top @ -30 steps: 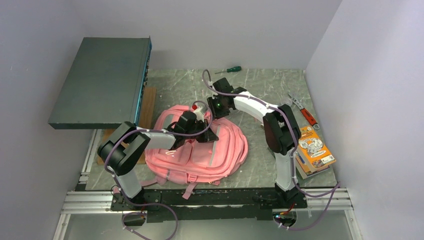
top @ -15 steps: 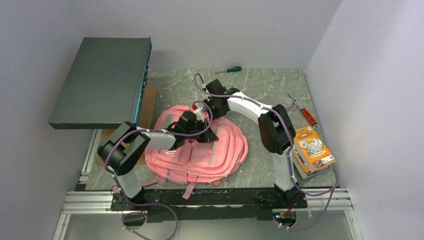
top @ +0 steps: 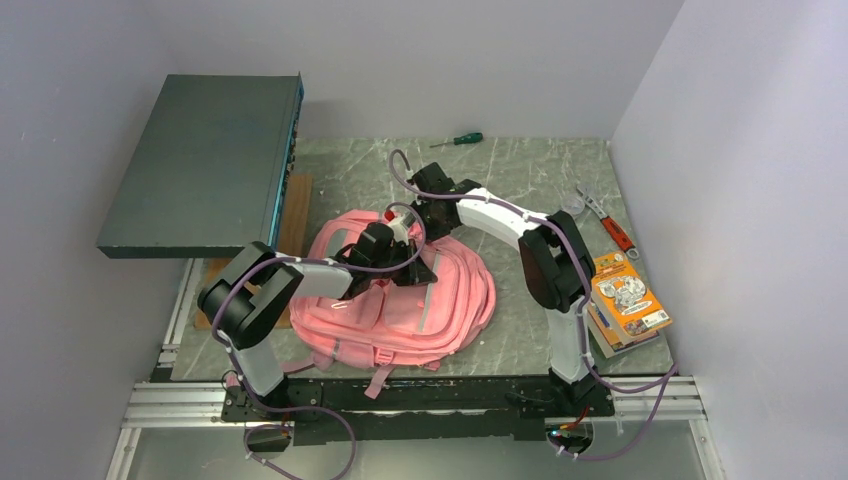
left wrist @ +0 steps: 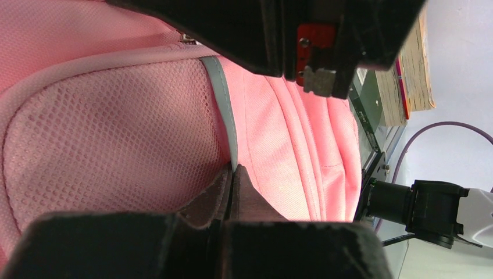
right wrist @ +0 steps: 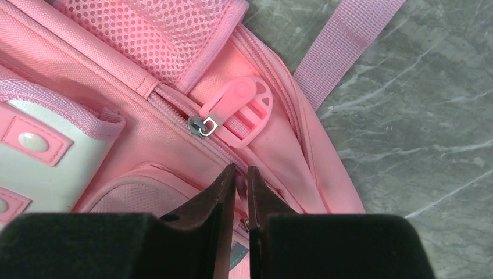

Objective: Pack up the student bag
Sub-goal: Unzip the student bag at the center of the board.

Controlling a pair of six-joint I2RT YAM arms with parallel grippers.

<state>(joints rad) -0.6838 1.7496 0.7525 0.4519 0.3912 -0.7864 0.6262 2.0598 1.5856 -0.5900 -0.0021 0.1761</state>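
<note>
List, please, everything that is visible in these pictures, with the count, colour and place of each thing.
student bag: one, pink with grey trim, middle of the table
zipper pull: one, pink, on the bag's zipper
table: one, grey-green marbled
flat box: one, dark grey-green, far left
wooden board: one, brown, below the box's edge
screwdriver: one, green handle, far edge
hand tool: one, red grip, right edge
books: small stack, orange cover on top, near right
left gripper: one, black, shut, apparently pinching the bag's grey trim
right gripper: one, black, jaws almost closed over the bag near the zipper; grip unclear
</note>
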